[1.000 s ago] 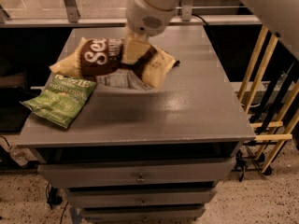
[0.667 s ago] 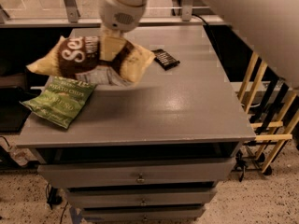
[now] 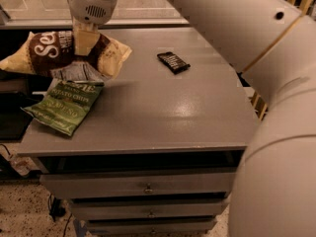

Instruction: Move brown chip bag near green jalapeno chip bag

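Note:
The brown chip bag (image 3: 49, 51) is a puffy dark brown bag with white script and cream-yellow ends, held at the far left of the grey cabinet top (image 3: 163, 107). My gripper (image 3: 85, 42) comes down from above and is shut on the brown chip bag's middle, holding it tilted well above the surface. The green jalapeno chip bag (image 3: 66, 106) lies flat at the front left, right below and in front of the brown bag, whose lower edge overlaps its white top band.
A small flat black packet (image 3: 173, 62) lies at the back middle of the top. My large white arm (image 3: 266, 83) fills the right side of the view. Drawers (image 3: 148, 187) sit below the front edge. The left edge of the top is close to both bags.
My gripper has carried the brown chip bag leftwards, from the middle back to well above the green bag. The black packet has come into view behind it.

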Robot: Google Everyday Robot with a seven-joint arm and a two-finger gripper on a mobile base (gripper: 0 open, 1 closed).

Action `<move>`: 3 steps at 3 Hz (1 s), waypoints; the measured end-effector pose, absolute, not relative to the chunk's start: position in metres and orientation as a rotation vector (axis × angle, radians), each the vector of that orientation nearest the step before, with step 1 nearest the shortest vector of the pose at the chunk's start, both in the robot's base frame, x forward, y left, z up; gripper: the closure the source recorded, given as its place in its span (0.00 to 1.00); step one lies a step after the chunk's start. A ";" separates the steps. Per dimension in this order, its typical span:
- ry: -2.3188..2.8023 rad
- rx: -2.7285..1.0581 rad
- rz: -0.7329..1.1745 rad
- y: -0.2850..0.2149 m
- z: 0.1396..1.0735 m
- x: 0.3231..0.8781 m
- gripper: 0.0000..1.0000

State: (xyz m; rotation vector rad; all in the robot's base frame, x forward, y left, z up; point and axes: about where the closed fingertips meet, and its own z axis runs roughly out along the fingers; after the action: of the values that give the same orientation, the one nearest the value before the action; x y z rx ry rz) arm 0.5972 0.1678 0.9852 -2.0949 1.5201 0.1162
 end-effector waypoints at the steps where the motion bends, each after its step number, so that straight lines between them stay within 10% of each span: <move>1: 1.469 -2.123 0.141 0.189 0.977 0.609 0.97; 3: 1.470 -2.127 0.143 0.191 0.974 0.609 0.51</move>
State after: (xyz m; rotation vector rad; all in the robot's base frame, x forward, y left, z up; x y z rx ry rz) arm 0.6087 0.1911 0.9742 -2.1275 1.4698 0.1431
